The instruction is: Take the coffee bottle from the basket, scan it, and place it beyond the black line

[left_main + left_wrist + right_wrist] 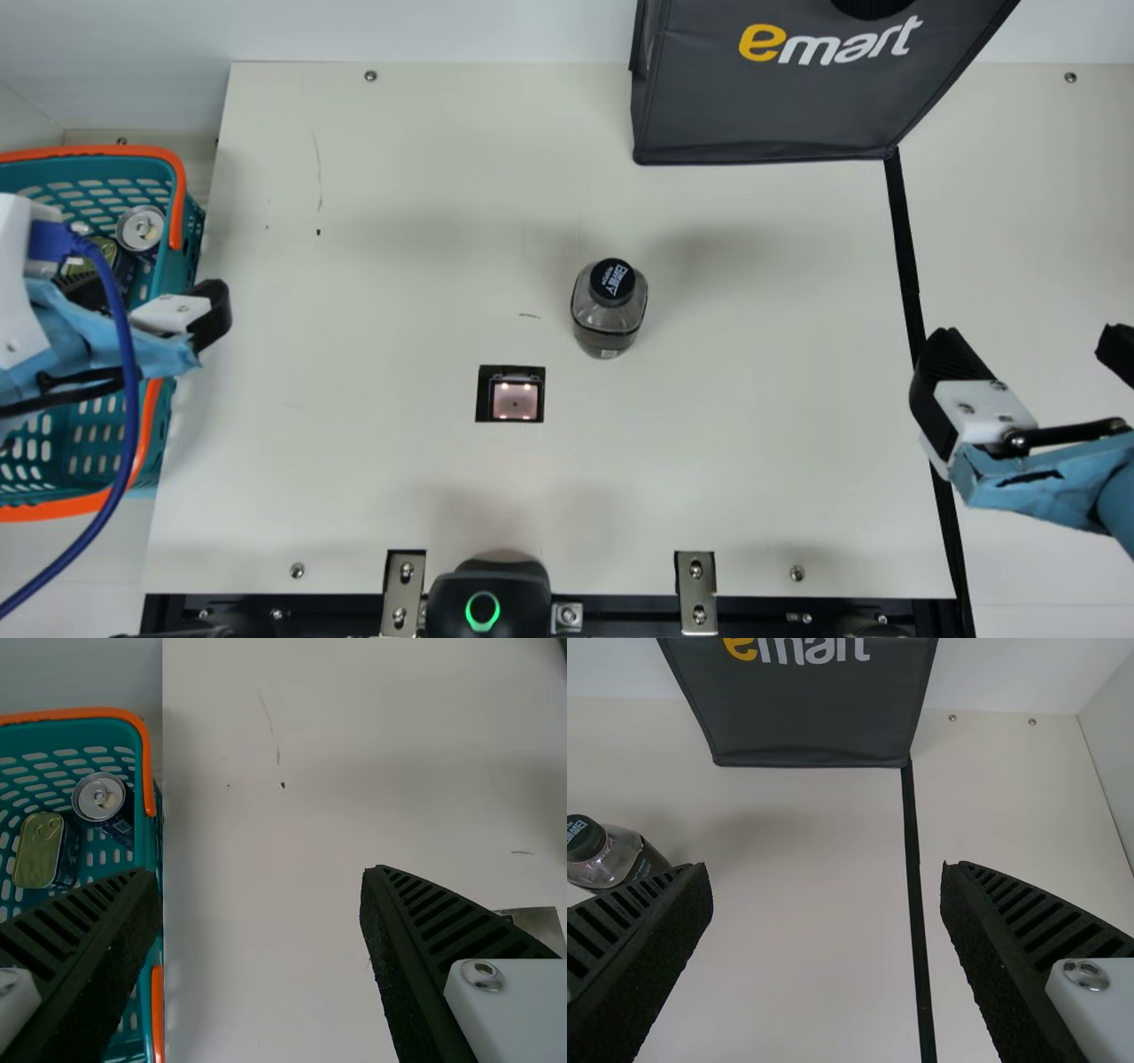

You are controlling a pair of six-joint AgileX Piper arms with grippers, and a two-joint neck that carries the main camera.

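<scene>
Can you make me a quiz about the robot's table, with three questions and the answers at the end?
1. True or false: the coffee bottle stands on the same side of the black line as the basket.
2. What colour is the basket's handle? A) pink B) orange C) yellow
3. Fill in "open" or "shut": the left gripper is ____.

Key: 1 true; 2 B; 3 open.
</scene>
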